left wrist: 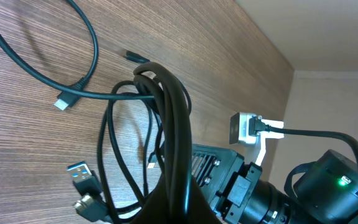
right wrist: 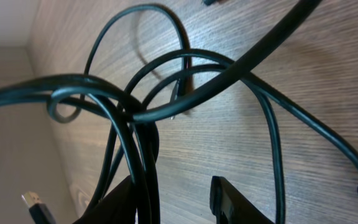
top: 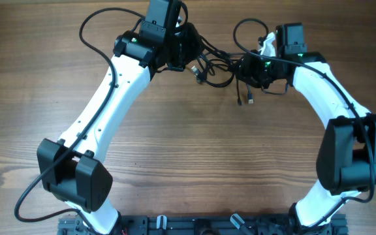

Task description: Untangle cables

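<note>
The cables (top: 213, 64) form a black tangle at the far middle of the table, stretched between my two grippers. My left gripper (top: 185, 53) is shut, and a thick bundle of cables (left wrist: 174, 124) rises from its fingertips (left wrist: 166, 208). Loose strands hang beside it, with a black USB plug (left wrist: 79, 175) and a light-coloured plug (left wrist: 61, 103). My right gripper (top: 247, 69) stands open at the tangle's right end. In its wrist view several cables (right wrist: 143, 168) lie against the left finger (right wrist: 114, 202), and a gap separates them from the right finger (right wrist: 235, 202). A small plug (top: 250, 99) lies near it.
A thick arm wire (top: 96, 29) loops over the table at the far left. The arm bases (top: 207, 225) sit along the near edge. The right arm's wrist (left wrist: 253, 186) is close to my left gripper. A wall (left wrist: 328, 37) lies beyond the table's far edge.
</note>
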Controlling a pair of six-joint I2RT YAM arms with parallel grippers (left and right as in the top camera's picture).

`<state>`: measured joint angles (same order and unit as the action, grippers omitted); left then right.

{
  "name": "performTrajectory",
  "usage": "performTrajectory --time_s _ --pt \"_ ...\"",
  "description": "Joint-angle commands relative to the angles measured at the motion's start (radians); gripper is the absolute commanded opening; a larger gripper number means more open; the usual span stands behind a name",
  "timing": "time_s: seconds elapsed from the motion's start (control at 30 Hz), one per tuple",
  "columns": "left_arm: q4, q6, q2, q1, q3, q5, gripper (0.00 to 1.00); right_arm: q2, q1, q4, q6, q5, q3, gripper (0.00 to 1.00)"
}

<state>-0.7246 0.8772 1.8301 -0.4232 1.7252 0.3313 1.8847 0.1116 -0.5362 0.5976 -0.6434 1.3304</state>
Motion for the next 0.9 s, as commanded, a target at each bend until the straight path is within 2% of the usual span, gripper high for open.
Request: performTrajectory --time_s 0.0,0.17,0.27,0.37,0.47,0.53,0.57,0.67,0.87 --pt "0.011 -0.009 -0.009 0.0 0.006 0.02 0.04 0.055 0.04 -0.003 -0.019 0.02 0.003 0.39" --pt "0.01 -0.009 -0.009 0.0 0.006 0.02 0.04 0.064 0.04 0.033 -0.01 0.016 0.003 0.31" --pt "0.01 -0.01 -0.009 0.0 0.006 0.02 0.04 0.064 0.035 0.068 -0.013 -0.03 0.003 0.13" --pt "0.006 -0.009 -0.009 0.0 0.006 0.02 0.04 0.064 0.031 0.107 -0.013 -0.101 0.003 0.12" --pt "0.006 -0.009 -0.009 -0.003 0.006 0.02 0.04 0.065 0.045 0.107 -0.007 -0.086 0.003 0.12" --pt "0.003 -0.009 -0.009 -0.005 0.006 0.02 0.04 0.065 0.048 0.106 -0.015 -0.066 0.003 0.04" --pt "0.0 -0.01 -0.009 -0.005 0.006 0.02 0.04 0.065 0.044 0.108 -0.018 -0.067 0.003 0.04" --pt "-0.032 -0.098 -0.009 -0.005 0.006 0.007 0.04 0.06 0.008 0.109 -0.023 -0.083 0.005 0.04" --pt "-0.206 -0.329 -0.009 -0.005 0.006 -0.196 0.04 0.008 -0.212 0.155 -0.046 -0.258 0.007 0.04"
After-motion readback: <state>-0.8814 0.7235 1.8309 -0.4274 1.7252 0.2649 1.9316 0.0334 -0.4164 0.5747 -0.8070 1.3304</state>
